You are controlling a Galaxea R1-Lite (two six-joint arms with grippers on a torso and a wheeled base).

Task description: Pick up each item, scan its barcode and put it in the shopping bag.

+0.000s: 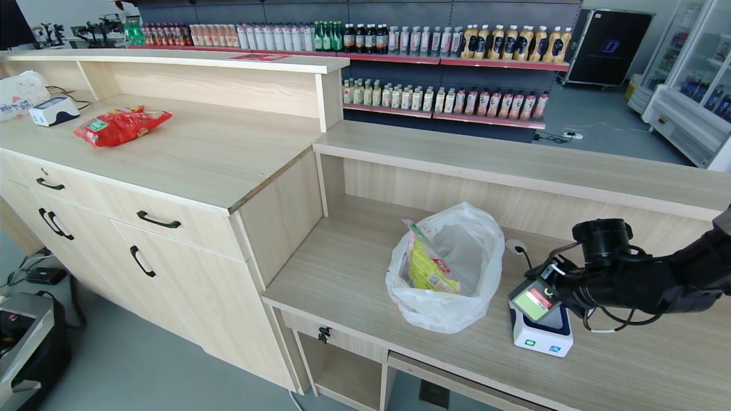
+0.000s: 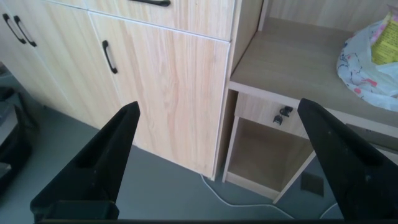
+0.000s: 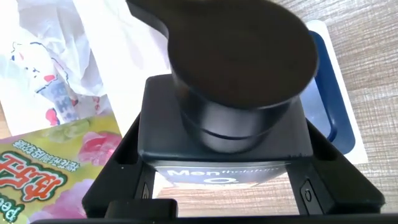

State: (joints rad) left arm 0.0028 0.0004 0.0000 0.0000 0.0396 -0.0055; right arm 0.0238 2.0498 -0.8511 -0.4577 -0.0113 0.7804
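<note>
My right gripper [image 1: 547, 290] is shut on a dark bottle [image 1: 533, 300] with a green and red label, held just over the white and blue scanner [image 1: 541, 335] on the lower counter. In the right wrist view the bottle's black round cap [image 3: 239, 81] sits between my fingers [image 3: 121, 177], with the scanner [image 3: 333, 102] beneath. The white shopping bag [image 1: 457, 274] stands to the left of the scanner, open, with a yellow snack packet [image 1: 425, 265] in it. A red snack bag [image 1: 121, 125] lies on the upper counter. My left gripper [image 2: 219, 111] hangs open in front of the cabinet doors [image 2: 168, 81].
A second scanner [image 1: 53, 109] and a white bag [image 1: 20, 91] sit at the far left of the upper counter [image 1: 217, 154]. A raised ledge [image 1: 514, 165] runs behind the lower counter. Drink shelves [image 1: 445, 63] stand beyond it.
</note>
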